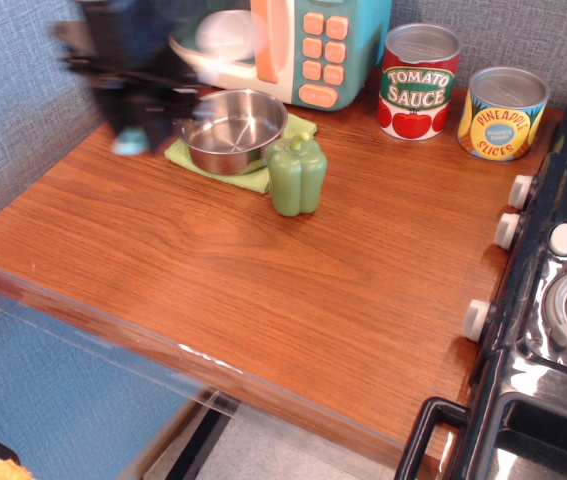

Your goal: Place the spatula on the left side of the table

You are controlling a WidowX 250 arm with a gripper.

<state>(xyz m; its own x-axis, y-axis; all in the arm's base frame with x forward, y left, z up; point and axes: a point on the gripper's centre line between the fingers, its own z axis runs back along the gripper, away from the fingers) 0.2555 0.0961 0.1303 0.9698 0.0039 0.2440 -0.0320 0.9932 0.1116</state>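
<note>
We see our pincer (135, 118) as a dark blur over the back left of the table (263, 290). It grips the spatula (221, 35), whose white bowl (221, 35) rides up to its right and whose blue tip (129, 142) pokes out below. Just right of it sits the pan (231, 130) on a green cloth (248, 178), then the pepper (296, 174). Far right stand two cans (418, 80) and the stove (553, 300). The blur hides the fingers and the pan's handle.

Single high front view, seemingly near table (263, 290)
</note>
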